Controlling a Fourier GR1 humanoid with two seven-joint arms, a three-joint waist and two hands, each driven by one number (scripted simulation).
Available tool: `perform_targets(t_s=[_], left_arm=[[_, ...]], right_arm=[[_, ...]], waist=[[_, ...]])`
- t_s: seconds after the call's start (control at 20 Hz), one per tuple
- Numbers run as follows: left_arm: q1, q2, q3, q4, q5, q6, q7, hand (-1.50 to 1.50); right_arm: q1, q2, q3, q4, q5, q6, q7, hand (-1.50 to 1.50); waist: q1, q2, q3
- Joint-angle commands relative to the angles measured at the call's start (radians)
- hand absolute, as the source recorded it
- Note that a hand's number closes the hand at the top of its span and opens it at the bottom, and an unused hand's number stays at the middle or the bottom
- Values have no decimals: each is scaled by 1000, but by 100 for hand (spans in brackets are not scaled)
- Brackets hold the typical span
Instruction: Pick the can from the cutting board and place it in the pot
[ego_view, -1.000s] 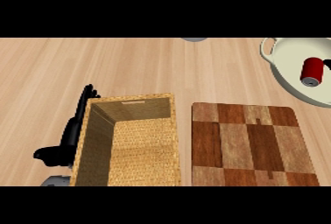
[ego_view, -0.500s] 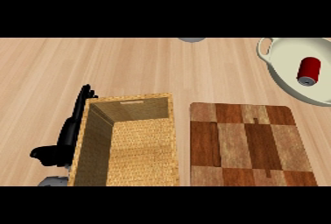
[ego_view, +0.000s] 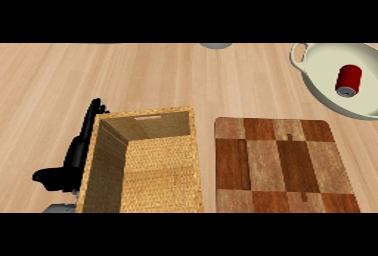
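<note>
Left hand (ego_view: 76, 152), black, positioned at lower left of the head view, flat against the outer left wall of the basket, fingers straight and extended toward the basket's far left corner, thumb spread at the lower end, nothing held. Right hand not visible.

Light wooden countertop (ego_view: 148, 75) spanning the full view, grain running from the top edge toward the lower edge.

Rectangular woven wicker basket (ego_view: 94, 165), open-topped, left of centre, long axis running toward the lower edge, slot handle cut into the far wall.

Dark and light brown checkered wooden cutting board (ego_view: 280, 165) just beside the basket on the right, narrow strip of countertop between them, surface bare.

Pale cream round pot (ego_view: 317, 80) with a loop handle on its left rim, upper right corner, partly cut off by the right edge, close to the cutting board's far right corner.

Red cylindrical can (ego_view: 348, 80) with a grey end, lying on its side inside the pot, grey end pointing toward the lower edge.

Small grey rounded object (ego_view: 215, 45) at the top edge, mostly cut off, identity not discernible.
</note>
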Motion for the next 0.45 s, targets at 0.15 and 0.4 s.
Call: perform_targets(t_s=[0.15, 0.4], left_arm=[[-3, -8, 17, 40, -2, -18, -37, 0], [9, 16, 46, 41, 17, -55, -40, 0]], right_arm=[[50, -69, -39, 12, -124, 5, -79, -150], [131, -52, -60, -6, -222, 23, -147, -150]], waist=[[-3, 1, 0], [-6, -1, -1]])
